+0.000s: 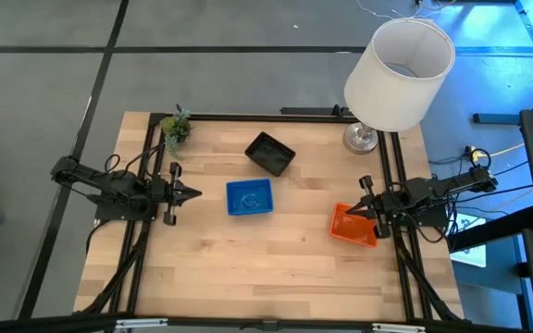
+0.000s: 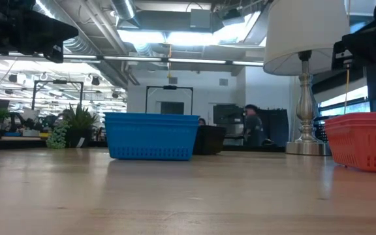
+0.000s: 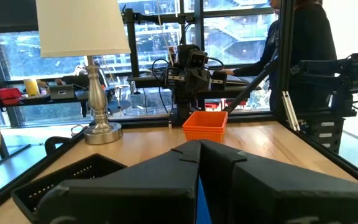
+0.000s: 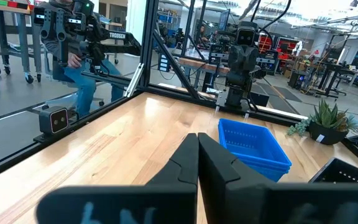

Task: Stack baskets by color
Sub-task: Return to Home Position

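Left claw (image 1: 195, 193) closed and empty at the left side of the wooden counter (image 1: 248, 264), raised off it. Right claw (image 1: 352, 212) also closed and empty, over the far edge of the nested orange plastic lattice baskets (image 1: 353, 227) at right. Nested blue plastic lattice baskets (image 1: 249, 198) at centre. Black plastic lattice basket (image 1: 270, 153) just beyond them; can't tell how many are stacked.

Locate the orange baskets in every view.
High view: orange baskets near the table's right edge, below the lamp in the picture.
Low view: orange baskets at far right, just right of the lamp.
Left wrist view: orange baskets at centre, across the table, right of the lamp.
Right wrist view: not in it.
Shared landmark: the lamp, seen in all but the right wrist view.
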